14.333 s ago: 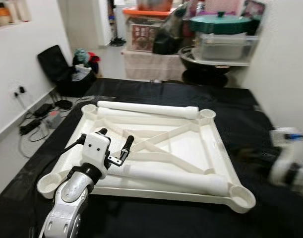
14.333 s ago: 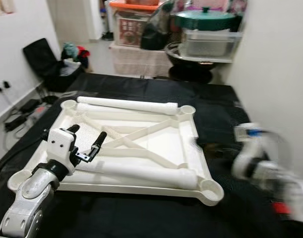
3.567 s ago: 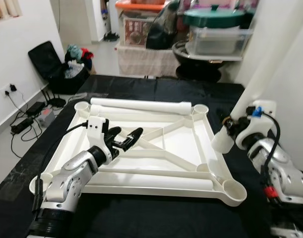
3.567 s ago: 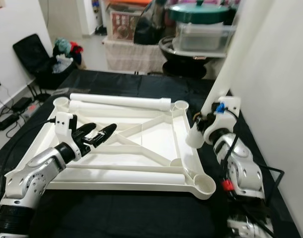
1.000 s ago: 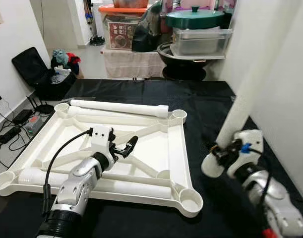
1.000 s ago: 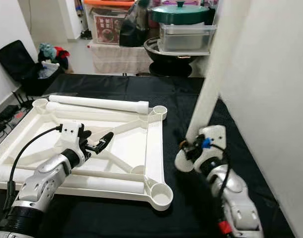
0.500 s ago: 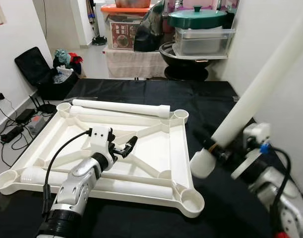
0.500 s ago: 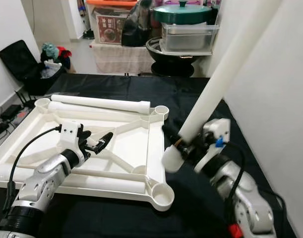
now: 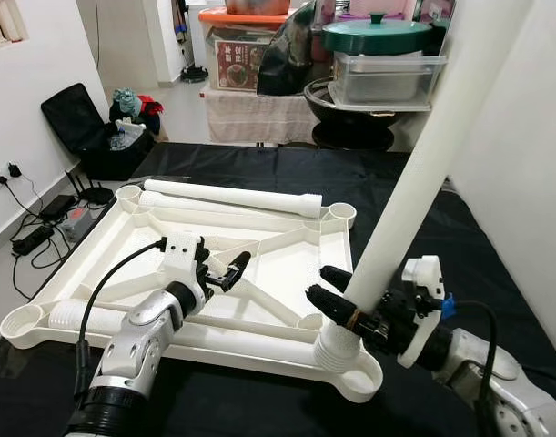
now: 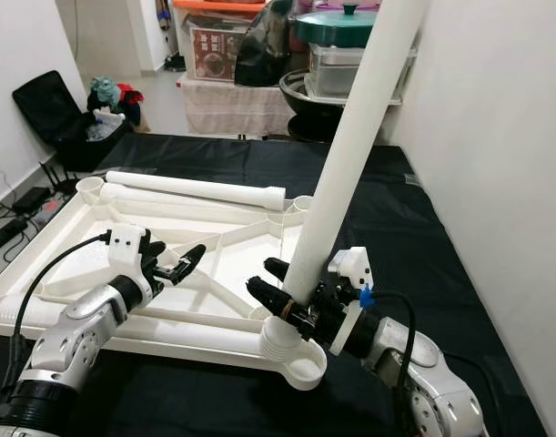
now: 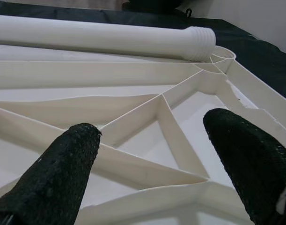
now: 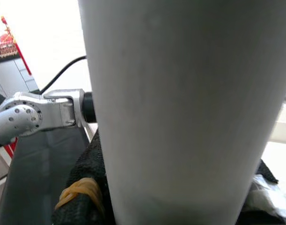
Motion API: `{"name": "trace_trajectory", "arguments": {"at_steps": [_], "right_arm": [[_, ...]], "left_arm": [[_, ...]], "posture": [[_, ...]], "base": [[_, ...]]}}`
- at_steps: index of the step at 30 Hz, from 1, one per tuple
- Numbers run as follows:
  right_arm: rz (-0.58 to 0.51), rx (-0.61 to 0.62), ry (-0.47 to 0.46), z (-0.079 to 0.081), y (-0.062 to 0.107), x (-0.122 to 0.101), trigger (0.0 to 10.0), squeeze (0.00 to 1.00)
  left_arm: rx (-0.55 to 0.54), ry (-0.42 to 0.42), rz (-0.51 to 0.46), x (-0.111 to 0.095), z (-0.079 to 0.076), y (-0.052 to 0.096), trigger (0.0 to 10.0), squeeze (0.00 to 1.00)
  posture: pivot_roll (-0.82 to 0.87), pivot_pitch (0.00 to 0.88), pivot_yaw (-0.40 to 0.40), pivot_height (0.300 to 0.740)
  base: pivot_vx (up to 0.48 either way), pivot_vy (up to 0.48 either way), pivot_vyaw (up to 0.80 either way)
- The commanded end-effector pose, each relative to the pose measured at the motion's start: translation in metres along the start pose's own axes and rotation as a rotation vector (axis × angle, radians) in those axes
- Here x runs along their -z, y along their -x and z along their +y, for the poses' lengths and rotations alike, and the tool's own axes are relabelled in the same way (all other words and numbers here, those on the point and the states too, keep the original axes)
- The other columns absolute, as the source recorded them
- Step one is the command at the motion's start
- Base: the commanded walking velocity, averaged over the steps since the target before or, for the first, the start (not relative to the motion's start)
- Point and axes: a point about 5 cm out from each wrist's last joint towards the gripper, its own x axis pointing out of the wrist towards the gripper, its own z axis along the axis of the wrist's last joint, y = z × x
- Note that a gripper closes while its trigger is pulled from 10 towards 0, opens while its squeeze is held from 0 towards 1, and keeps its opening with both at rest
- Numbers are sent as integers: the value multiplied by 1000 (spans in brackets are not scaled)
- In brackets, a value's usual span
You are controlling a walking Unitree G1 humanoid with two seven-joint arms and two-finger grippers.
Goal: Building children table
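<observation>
At the far left, a black bag [image 9: 97, 126] stands on the floor by the wall, and cables [image 9: 41, 228] lie near it. On the black cloth [image 9: 414, 209] lies the white table top [image 9: 114, 238], upside down, with round sockets at its corners and crossing ribs inside. Two white legs lie along its far edge, and another leg [image 9: 86, 320] lies along the near edge, at the left.

The left gripper [image 9: 225, 271] hovers over the ribs in the middle of the table top. Its two black fingers [image 11: 63, 164] are spread wide and hold nothing.

To the right, the right gripper [image 9: 337, 296] is closed around a fourth white leg [image 9: 423, 155], low on the tube. This leg stands nearly upright, leaning a little to the right. Its threaded lower end [image 9: 335, 344] sits at the near right corner socket [image 9: 361, 373]; whether it is already seated inside, I cannot tell.

Far behind, a green pot [image 9: 379, 36] rests on a clear plastic box [image 9: 387, 77].
</observation>
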Motion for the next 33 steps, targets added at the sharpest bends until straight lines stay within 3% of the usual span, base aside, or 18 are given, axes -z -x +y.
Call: {"name": "trace_trajectory", "arguments": {"at_steps": [1, 17, 21, 33], "right_arm": [[2, -6, 24, -2, 1, -1, 0, 0], [57, 39, -20, 4, 25, 24, 0, 0], [66, 88, -18, -3, 32, 30, 0, 0], [55, 133, -18, -11, 31, 37, 0, 0]], "left_arm": [[-8, -10, 10, 1, 3, 4, 10000, 0], [17, 0, 23, 5, -2, 3, 10000, 0], [30, 0, 23, 4, -5, 1, 10000, 0], [36, 2, 24, 5, -6, 2, 10000, 0]], "posture": [[34, 0, -34, 740], [20, 0, -19, 740], [15, 0, -14, 740], [27, 0, -18, 740]], "base": [[0, 0, 0], [0, 0, 0], [0, 0, 0], [0, 0, 0]]}}
